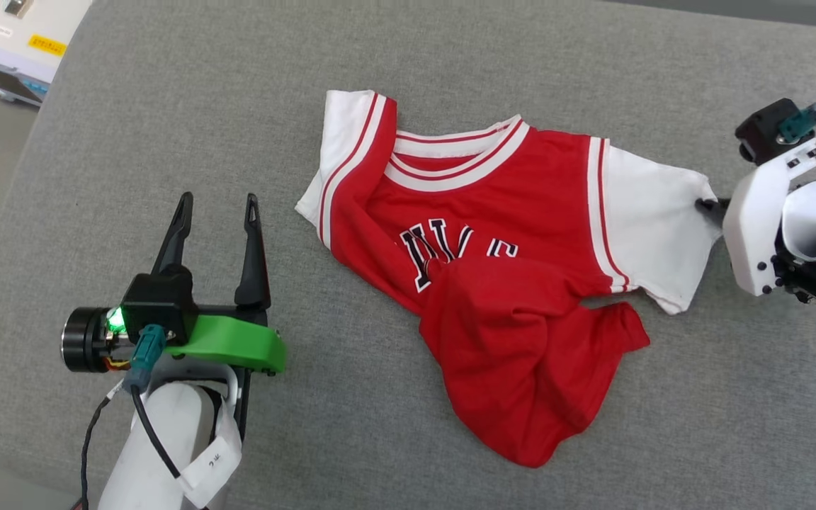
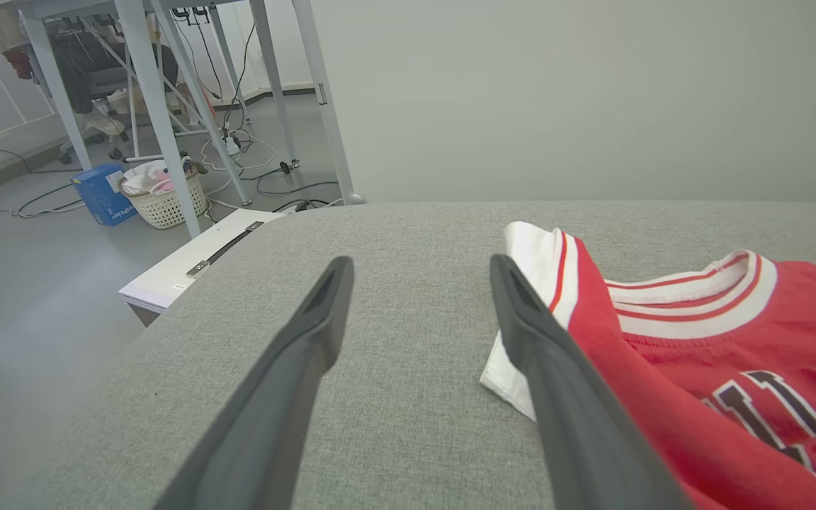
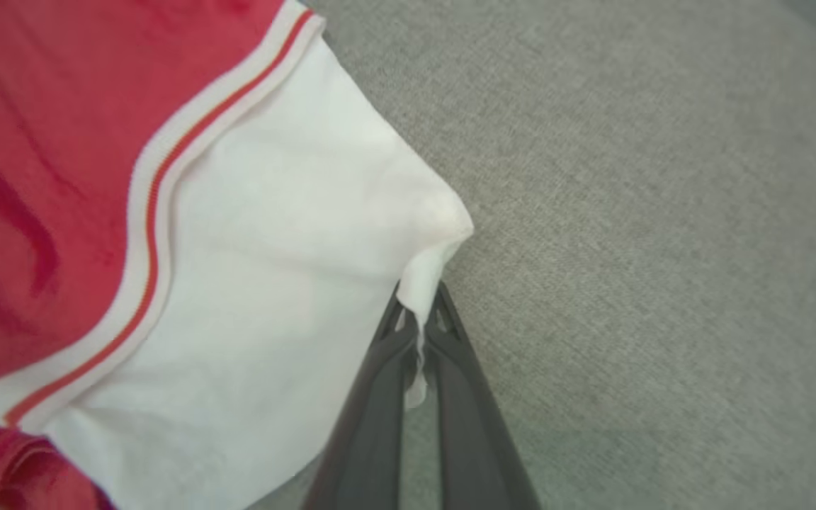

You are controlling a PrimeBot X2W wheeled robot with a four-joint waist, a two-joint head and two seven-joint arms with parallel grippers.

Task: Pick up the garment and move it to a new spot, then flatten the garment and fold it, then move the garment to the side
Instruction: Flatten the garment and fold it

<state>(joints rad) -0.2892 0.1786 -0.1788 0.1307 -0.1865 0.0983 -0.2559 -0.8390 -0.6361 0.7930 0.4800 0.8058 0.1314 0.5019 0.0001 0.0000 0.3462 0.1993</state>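
Garment (image 1: 535,184) — collar far, hem near, sleeves crosswise

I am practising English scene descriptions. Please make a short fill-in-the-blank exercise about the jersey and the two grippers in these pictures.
1. The right gripper is shut on the red jersey's white ____.
2. The left gripper is ____ and holds nothing.
3. The jersey lies crumpled on a ____ fabric surface.
Missing words: sleeve; open; grey.
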